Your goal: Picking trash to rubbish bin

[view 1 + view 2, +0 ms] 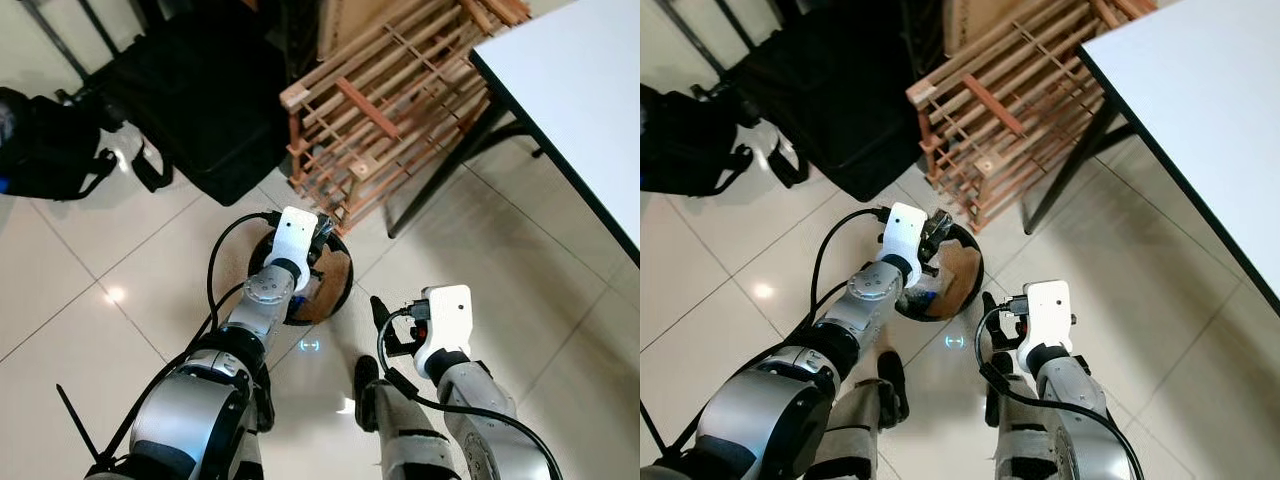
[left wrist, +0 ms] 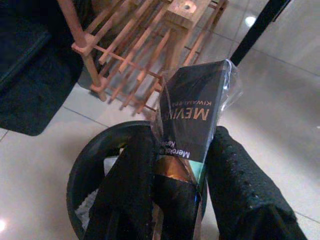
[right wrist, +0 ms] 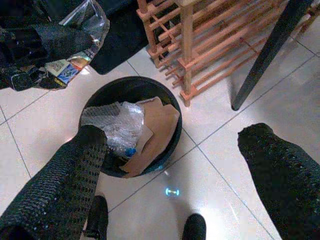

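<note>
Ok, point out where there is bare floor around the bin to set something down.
Bare tile lies between the round black bin and the black table leg, and in front of the bin toward the robot's feet. Behind it is crowded: the wooden slatted rack and black bags. The left gripper holds a dark plastic-wrapped packet over the bin.

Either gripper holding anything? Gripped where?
Left gripper pinches a dark plastic-wrapped packet by its lower end, above the black bin. Right gripper is open, holding nothing.

Bright, glare on glossy floor (image 1: 113, 294)
</note>
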Motion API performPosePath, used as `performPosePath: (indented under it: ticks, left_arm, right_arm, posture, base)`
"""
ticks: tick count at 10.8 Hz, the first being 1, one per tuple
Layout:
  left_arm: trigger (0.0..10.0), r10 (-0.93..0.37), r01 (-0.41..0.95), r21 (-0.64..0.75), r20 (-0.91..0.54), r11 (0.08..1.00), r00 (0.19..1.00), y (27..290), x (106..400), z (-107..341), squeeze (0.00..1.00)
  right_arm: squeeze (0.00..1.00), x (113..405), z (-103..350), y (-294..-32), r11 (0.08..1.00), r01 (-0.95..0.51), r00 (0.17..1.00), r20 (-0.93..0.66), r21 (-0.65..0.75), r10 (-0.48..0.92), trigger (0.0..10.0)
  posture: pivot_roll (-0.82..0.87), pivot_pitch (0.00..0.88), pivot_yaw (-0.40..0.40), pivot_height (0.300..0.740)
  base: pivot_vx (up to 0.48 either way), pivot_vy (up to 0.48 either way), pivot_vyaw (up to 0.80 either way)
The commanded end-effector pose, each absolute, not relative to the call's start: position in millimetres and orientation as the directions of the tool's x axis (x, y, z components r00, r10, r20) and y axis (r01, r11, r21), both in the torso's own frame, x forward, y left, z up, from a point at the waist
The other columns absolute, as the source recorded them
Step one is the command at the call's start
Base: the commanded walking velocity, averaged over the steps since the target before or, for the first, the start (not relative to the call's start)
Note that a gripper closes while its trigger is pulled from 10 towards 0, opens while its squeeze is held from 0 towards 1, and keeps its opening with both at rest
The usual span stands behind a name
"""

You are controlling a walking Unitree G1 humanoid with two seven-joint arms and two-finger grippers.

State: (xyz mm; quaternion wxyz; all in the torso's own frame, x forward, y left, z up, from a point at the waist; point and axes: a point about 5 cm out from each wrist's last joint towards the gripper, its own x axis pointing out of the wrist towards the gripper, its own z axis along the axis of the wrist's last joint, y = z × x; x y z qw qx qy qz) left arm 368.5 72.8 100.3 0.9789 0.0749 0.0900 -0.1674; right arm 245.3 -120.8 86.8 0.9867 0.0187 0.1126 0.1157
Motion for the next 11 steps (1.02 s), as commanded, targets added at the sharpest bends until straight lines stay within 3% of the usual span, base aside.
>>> performPosePath:
  ticks: [1, 2, 3, 6, 7, 11]
  left_arm:
    - [10.0, -0.325, 0.357, 0.116, -0.229, 0.927, 0.918, 71.5, 364.4, 92.5, 0.00]
    - [10.0, -0.320, 0.352, 0.119, -0.227, 0.928, 0.920, 73.2, 365.4, 93.5, 0.65]
    - [10.0, -0.320, 0.354, 0.129, -0.226, 0.926, 0.920, 73.8, 365.8, 94.1, 1.00]
    - [10.0, -0.319, 0.354, 0.141, -0.223, 0.924, 0.921, 74.2, 366.6, 95.3, 1.00]
    - [10.0, -0.317, 0.353, 0.152, -0.219, 0.923, 0.923, 74.3, 367.0, 96.1, 0.00]
    - [10.0, -0.296, 0.314, 0.136, -0.137, 0.940, 0.945, 84.7, 357.0, 87.9, 0.00]
  right_arm:
    - [0.00, 237.5, 79.5, -120.3, 0.974, -0.217, 0.938, -0.260, 0.073, 0.228, 10.0]
    - [0.00, 236.9, 79.4, -119.9, 0.974, -0.216, 0.938, -0.262, 0.075, 0.228, 10.0]
    - [0.00, 236.4, 79.5, -119.4, 0.974, -0.214, 0.937, -0.263, 0.078, 0.228, 10.0]
    - [0.00, 235.9, 78.6, -119.1, 0.974, -0.213, 0.936, -0.270, 0.082, 0.227, 10.0]
    - [0.00, 237.2, 78.5, -119.2, 0.974, -0.212, 0.936, -0.268, 0.083, 0.227, 10.0]
    - [0.00, 266.6, 89.8, -120.7, 0.977, -0.202, 0.957, -0.199, 0.069, 0.212, 10.0]
  posture:
    - [-0.11, 0.507, -0.004, 0.740]
    - [-0.11, 0.509, -0.001, 0.740]
    - [-0.11, 0.510, 0.001, 0.740]
    - [-0.10, 0.512, 0.003, 0.740]
    - [-0.10, 0.508, 0.004, 0.740]
    - [-0.08, 0.405, 0.033, 0.740]
  base:
    - [0.000, 0.000, 0.00]
    - [0.000, 0.000, 0.00]
    - [0.000, 0.000, 0.00]
    - [0.000, 0.000, 0.00]
    - [0.000, 0.000, 0.00]
    - [0.000, 0.000, 0.00]
